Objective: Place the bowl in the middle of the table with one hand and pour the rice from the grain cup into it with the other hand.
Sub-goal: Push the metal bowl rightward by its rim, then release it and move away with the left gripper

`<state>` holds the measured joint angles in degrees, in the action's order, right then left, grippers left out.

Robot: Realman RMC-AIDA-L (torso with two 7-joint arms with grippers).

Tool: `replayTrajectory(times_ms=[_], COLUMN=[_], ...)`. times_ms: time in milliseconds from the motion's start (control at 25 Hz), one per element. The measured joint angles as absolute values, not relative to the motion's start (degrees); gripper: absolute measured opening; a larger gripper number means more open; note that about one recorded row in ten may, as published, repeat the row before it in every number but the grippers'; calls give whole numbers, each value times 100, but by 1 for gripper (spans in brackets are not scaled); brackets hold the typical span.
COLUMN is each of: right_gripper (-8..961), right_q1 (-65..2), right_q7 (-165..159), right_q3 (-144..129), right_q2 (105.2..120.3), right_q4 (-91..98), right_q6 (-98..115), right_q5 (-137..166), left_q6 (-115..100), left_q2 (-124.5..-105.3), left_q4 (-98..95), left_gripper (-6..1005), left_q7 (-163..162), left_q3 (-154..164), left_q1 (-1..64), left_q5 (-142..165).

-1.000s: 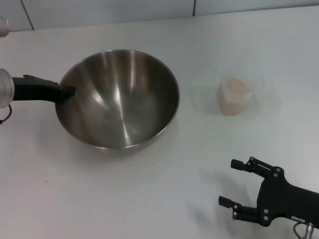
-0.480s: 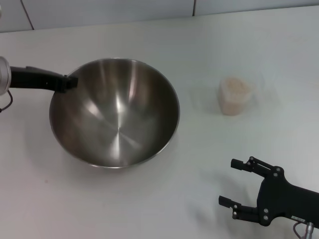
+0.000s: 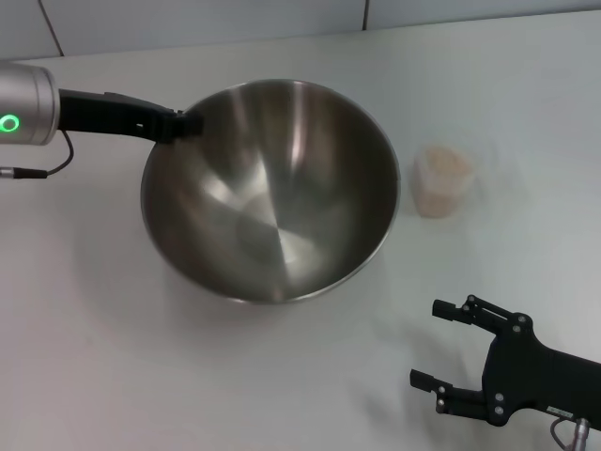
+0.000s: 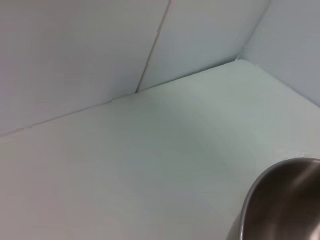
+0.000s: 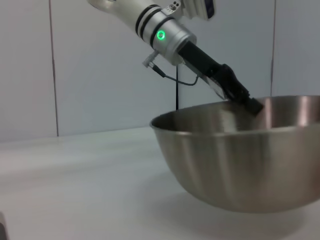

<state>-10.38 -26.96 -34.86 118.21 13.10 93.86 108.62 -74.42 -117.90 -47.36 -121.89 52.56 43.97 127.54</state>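
Observation:
The steel bowl (image 3: 272, 193) hangs tilted above the white table (image 3: 113, 357), held by its far-left rim. My left gripper (image 3: 183, 123) is shut on that rim; it also shows in the right wrist view (image 5: 252, 106), gripping the bowl (image 5: 240, 150). A part of the bowl's rim shows in the left wrist view (image 4: 280, 205). The clear grain cup (image 3: 441, 182) full of pale rice (image 3: 443, 165) stands upright on the table just right of the bowl. My right gripper (image 3: 449, 352) is open and empty near the front right corner, well in front of the cup.
A pale wall with a vertical seam (image 3: 364, 14) rises behind the table's far edge. Free white table lies in front of the bowl and to its left.
My left gripper has lifted the bowl and carried it to the right, toward the cup and the table's middle. The right arm and the cup have not moved.

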Motion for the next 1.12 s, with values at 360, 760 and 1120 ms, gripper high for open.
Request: replayTrajectory(times_ms=[360,760,1120], right_gripper=[821,817,814], right_q1=[-1046,-1043,-987], right_q7=[-2714,-2716,-2697], right_q3=[-3477,-3472,-3275], right_q2=[11801,11794,11810], right_q4=[1309,1309,1307], right_q6=[9426,9429,9392], right_q5=[10863,10863,10814], left_q6=[-6337,-6273,-6776], left_q2=[-11796,-11837,-11839], left_q4=[-4136,-4340,-5837], left_gripper=[39,38,247], left_q7=[-12238,-12058,-10576], left_q3=[5699,5688,5778], left_q1=[4579,4330,3014], left_q5=[12868,12754,10771])
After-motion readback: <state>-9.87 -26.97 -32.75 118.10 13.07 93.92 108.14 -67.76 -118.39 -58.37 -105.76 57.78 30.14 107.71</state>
